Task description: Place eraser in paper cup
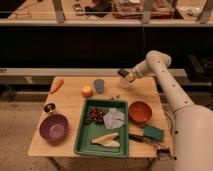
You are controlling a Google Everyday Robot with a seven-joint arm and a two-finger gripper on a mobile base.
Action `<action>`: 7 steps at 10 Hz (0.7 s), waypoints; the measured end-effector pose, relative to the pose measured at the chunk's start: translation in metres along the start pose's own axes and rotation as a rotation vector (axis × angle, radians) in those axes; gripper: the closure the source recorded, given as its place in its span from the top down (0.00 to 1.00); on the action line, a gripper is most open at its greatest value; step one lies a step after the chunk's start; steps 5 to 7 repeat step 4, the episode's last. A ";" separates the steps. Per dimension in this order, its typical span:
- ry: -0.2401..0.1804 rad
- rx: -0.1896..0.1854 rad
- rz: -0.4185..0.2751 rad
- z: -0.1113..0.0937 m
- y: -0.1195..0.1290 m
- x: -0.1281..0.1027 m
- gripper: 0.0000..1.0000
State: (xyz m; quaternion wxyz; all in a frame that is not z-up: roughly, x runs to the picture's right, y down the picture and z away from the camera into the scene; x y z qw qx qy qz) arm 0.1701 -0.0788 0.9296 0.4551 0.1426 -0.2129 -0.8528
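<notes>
My gripper (123,76) hangs at the back right of the wooden table (70,105), right above the small white paper cup (125,84), which stands upright under it. A small dark shape sits at the gripper's tip (120,72); I cannot tell whether it is the eraser. No eraser shows lying on the table. The white arm (165,85) reaches in from the right.
A grey-blue cup (99,85), an orange fruit (87,91) and a carrot (56,85) lie left of the paper cup. In front are a green tray (82,142) holding food, an orange bowl (140,112), a green sponge (153,132), a purple bowl (53,126) and a dark tin (49,107).
</notes>
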 end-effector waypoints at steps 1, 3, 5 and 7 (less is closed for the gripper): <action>0.000 -0.003 0.003 0.000 0.001 0.000 0.43; 0.000 -0.006 0.004 0.001 0.001 0.000 0.61; 0.001 -0.007 0.005 0.001 0.002 0.001 0.74; 0.001 -0.007 0.005 0.001 0.002 0.001 0.74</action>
